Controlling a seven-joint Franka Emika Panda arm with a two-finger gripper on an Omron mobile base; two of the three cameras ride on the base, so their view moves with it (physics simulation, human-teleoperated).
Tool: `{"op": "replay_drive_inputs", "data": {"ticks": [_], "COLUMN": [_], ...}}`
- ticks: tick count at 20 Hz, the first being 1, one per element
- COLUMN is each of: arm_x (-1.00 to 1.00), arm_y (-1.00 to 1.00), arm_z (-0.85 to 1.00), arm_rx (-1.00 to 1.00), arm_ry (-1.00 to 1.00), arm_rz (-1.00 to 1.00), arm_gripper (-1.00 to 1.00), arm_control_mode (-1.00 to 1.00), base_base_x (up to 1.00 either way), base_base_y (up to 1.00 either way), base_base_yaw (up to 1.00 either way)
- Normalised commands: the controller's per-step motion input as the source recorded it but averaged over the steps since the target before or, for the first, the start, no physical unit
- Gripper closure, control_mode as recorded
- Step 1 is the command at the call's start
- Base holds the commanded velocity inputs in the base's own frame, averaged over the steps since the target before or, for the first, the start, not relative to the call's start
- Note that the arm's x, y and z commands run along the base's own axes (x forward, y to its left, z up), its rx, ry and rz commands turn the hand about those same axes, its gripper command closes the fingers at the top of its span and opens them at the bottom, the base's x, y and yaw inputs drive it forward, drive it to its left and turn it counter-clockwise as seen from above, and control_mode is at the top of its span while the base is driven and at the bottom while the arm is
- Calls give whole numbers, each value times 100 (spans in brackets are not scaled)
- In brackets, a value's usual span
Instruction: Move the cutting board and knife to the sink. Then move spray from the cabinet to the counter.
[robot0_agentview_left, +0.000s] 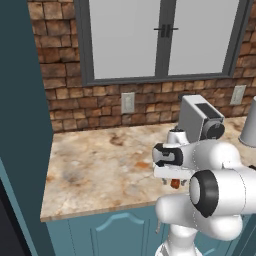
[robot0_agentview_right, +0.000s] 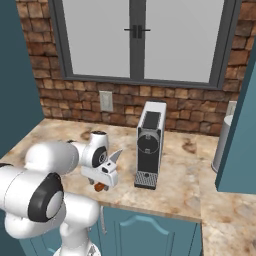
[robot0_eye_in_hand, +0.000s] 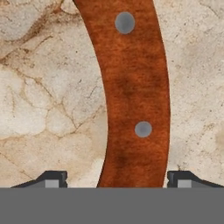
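Knife handle (robot0_eye_in_hand: 133, 96) flat on the counter (robot0_eye_in_hand: 39, 100), between wide-open fingers (robot0_eye_in_hand: 52, 179), ungripped.

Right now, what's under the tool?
The knife handle lies on the counter, between the tool's open fingertips. The blade points back and to the right, toward the coffee machine.

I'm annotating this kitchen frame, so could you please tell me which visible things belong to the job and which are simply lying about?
Part of the job:
- reddish-brown knife handle with grey rivets, lying between the open gripper fingertips
- beige mottled stone counter

Just lying about:
- silver and black coffee machine
- grey cylindrical container at the counter's right end
- white wall sockets
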Motion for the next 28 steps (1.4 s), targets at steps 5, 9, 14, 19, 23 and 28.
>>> {"op": "replay_drive_inputs", "data": {"ticks": [5,9,14,19,23,28], "arm_x": [17,0,0,0,0,0], "arm_y": [0,0,0,0,0,0], "arm_z": [-37,-37,-10,-4,-17,-16], "arm_rx": [0,0,0,0,3,3], "arm_ry": [2,0,0,1,0,0], "arm_rz": [0,0,0,0,0,0], "arm_gripper": [-100,-100,-100,-100,-100,100], "arm_control_mode": [-100,-100,-100,-100,-100,-100], "base_base_x": [0,0,0,0,0,0], "base_base_y": [0,0,0,0,0,0], "base_base_yaw": [0,0,0,0,0,0]}}
